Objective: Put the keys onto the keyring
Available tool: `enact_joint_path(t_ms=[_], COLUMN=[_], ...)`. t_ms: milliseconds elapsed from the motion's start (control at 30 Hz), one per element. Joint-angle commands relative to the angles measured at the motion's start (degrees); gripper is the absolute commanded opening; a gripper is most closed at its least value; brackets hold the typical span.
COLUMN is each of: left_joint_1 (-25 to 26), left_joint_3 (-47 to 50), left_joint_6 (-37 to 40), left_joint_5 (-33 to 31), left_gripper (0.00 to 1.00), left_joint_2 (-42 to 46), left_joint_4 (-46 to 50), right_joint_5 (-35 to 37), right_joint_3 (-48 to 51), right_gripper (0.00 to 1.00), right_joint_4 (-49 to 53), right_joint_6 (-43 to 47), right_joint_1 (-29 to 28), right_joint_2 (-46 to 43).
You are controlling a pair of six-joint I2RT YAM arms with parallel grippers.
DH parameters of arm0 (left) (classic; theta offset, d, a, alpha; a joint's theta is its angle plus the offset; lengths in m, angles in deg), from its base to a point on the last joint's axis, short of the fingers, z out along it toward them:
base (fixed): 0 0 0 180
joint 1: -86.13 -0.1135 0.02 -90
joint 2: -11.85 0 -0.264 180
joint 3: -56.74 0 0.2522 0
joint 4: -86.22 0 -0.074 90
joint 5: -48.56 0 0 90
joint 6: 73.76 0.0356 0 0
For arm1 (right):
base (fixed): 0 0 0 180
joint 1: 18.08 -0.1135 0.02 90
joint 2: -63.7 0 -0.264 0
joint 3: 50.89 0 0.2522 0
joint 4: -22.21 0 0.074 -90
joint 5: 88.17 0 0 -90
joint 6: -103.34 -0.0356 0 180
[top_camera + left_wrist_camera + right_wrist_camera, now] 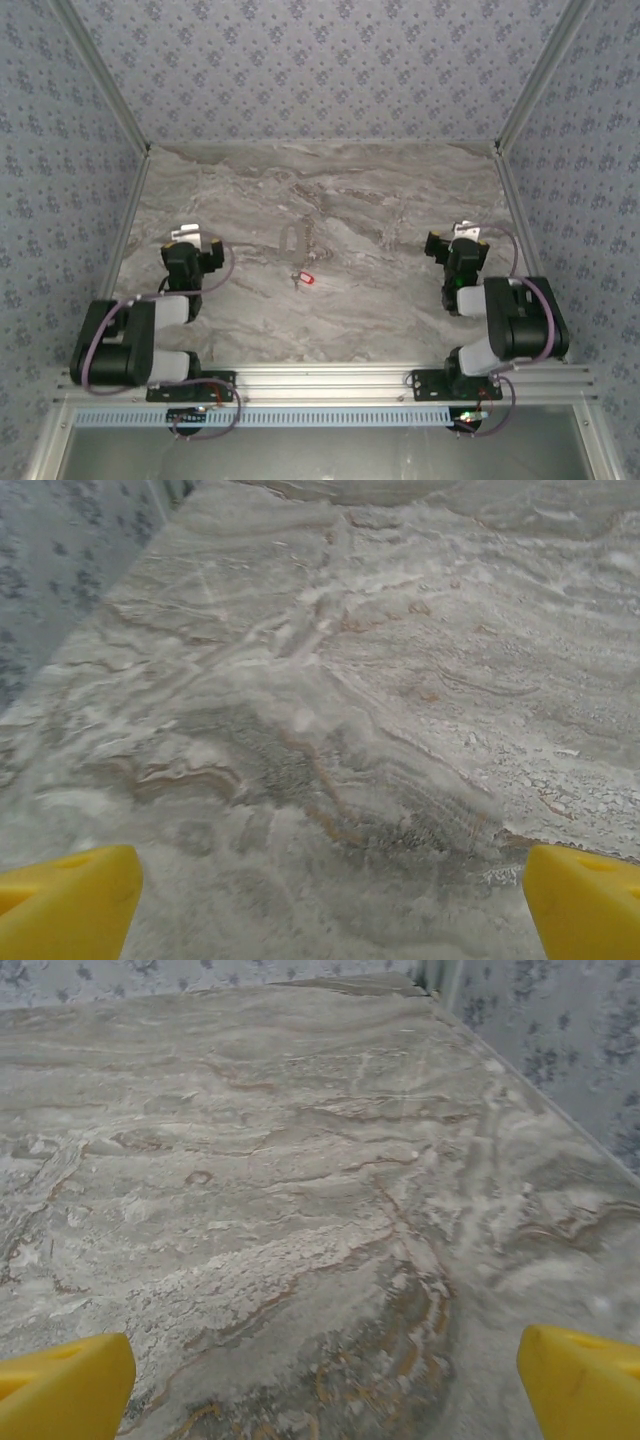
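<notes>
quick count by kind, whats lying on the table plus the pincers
red-headed key: 1
grey keyring: 1
pincers, both open: 2 (left pincer, right pincer)
total: 4

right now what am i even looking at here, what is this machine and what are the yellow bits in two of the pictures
This is a robot with two arms, bolted at the near edge of a marble-patterned table. The top picture looks down from above and behind the arms, with the left arm on the left and the right arm on the right. The other two pictures come from a camera on each wrist, looking forward over the table. The yellow bits are each arm's own fingers: the left fingers and the right fingers. Both pairs are spread wide open and hold nothing. Between the arms lies a small key with a red head. Just beyond it is a grey keyring, and the two lie apart.
</notes>
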Motion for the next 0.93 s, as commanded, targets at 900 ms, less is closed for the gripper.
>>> enact_joint_path(t_ms=[900], left_joint_1=[-4.27], left_joint_3=[-9.38], left_joint_6=[-0.1], left_joint_5=[10.23], left_gripper=[0.98], left_joint_2=[-9.26], left_joint_4=[-2.03], right_joint_5=[-11.19], right_joint_3=[-5.96], right_gripper=[1.0], right_joint_4=[3.68], right_joint_6=[2.26], right_joint_1=[1.35], right_joint_2=[1.42])
